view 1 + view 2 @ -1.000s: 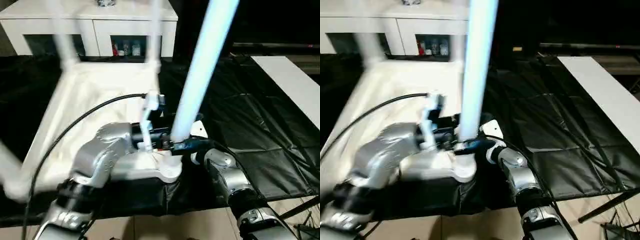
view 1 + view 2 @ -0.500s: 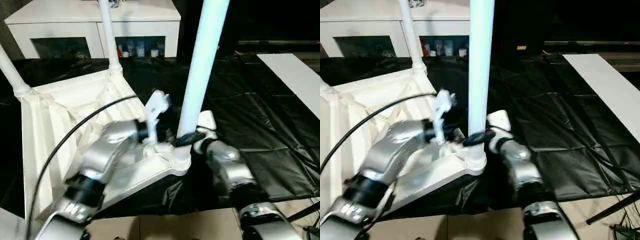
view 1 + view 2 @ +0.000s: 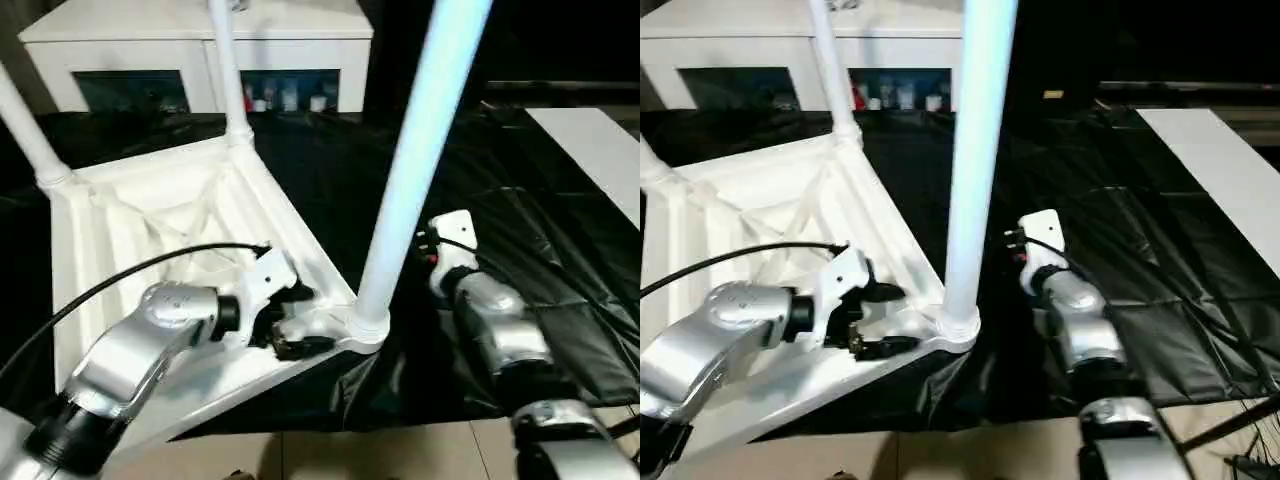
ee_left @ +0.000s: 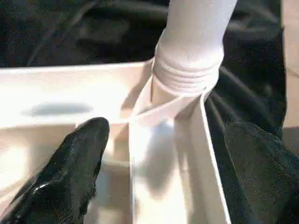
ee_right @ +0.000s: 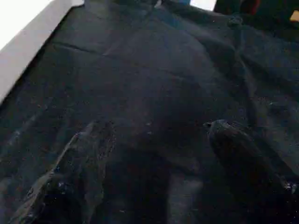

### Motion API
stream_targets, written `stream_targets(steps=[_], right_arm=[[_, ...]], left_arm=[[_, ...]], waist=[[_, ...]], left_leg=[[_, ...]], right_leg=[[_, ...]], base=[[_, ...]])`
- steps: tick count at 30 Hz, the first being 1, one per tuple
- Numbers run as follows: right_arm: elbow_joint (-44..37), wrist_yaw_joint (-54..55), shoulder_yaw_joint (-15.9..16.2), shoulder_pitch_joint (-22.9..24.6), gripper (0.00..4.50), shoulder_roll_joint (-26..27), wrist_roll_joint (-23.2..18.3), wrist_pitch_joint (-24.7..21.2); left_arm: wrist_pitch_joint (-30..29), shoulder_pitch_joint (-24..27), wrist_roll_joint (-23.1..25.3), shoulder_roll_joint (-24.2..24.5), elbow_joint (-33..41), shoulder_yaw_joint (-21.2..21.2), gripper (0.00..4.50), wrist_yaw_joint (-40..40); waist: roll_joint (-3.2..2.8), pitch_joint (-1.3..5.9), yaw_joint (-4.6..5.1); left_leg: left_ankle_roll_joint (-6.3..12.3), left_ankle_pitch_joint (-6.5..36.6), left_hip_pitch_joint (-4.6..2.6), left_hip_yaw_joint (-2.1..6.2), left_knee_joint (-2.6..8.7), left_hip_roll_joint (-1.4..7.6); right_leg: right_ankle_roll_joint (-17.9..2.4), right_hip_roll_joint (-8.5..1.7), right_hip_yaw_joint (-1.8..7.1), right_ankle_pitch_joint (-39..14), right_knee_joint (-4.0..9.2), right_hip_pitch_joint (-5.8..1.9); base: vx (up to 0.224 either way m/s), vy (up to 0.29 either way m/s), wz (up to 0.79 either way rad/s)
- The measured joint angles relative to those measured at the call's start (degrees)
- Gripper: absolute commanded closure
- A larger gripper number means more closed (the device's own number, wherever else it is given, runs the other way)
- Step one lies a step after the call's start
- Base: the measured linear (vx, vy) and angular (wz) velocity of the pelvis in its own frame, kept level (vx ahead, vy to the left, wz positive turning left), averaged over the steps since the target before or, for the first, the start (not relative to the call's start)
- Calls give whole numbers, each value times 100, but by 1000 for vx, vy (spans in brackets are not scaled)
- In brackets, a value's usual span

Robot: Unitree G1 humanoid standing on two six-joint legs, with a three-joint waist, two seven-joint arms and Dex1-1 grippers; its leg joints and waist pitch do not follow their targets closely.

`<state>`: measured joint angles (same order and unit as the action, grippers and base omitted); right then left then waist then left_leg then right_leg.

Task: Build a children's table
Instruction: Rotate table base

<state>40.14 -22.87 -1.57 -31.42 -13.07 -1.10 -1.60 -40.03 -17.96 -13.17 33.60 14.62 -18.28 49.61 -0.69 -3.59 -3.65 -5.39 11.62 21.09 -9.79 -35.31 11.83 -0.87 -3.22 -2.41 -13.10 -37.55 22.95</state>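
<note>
The children's table lies upside down: its white ribbed tabletop (image 3: 130, 230) rests on black cloth. One long white leg (image 3: 410, 180) stands in the near corner socket (image 3: 365, 325), and two more legs (image 3: 228, 70) (image 3: 25, 130) stand in the far corners. My left gripper (image 3: 295, 322) is open at the near rim beside that socket. In the left wrist view its fingers (image 4: 74, 172) straddle the rim wall without closing on it. My right gripper (image 5: 159, 127) is open over bare cloth, to the right of the near leg, holding nothing.
A white glass-door cabinet (image 3: 200, 40) stands behind the tabletop. A long white board (image 3: 590, 150) lies at the far right on the black cloth (image 3: 520, 200). A black cable (image 3: 120, 280) arcs over my left forearm. Tan floor shows at the front edge.
My right gripper has come off the base of the near leg and drawn back to the right. My left gripper has dropped lower to the near rim. The camera has shifted too.
</note>
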Motion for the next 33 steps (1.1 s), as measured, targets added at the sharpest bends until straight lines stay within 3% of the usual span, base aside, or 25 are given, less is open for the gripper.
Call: stream_targets(steps=[8, 15, 18, 33], right_arm=[[-649, -435, 275, 526, 82, -401, 197, -463], [-1525, -663, 486, 891, 82, -466, 191, -859], [-1888, -755, 531, 1120, 82, -527, 183, -1105], [-2699, -770, 599, 1444, 82, -608, 160, -1592]], left_arm=[[-792, 236, 209, 476, 465, -49, 61, -263], [-1446, 382, -34, 468, 1070, -7, 129, -357], [-1673, 395, -90, 399, 1165, 7, 129, -414], [-2161, 376, -351, 194, 1335, 127, 3, -628]], waist=[[3, 1, 15], [7, 3, -2], [8, 3, -31], [8, 4, -18]], left_leg=[[-1, -1, 0, 1, 3, 1], [1, 0, 0, 1, 4, 1], [3, 2, 1, 1, 4, -1], [3, 1, 0, 3, 4, 0]], right_leg=[[1, 2, 0, 0, 0, 2], [1, 2, -1, 0, 8, -1], [2, 1, 1, 0, 15, -5], [6, 2, -1, 3, 16, -6]], base=[[0, 0, 0], [0, 0, 0], [0, 0, 0], [0, 0, 0]])
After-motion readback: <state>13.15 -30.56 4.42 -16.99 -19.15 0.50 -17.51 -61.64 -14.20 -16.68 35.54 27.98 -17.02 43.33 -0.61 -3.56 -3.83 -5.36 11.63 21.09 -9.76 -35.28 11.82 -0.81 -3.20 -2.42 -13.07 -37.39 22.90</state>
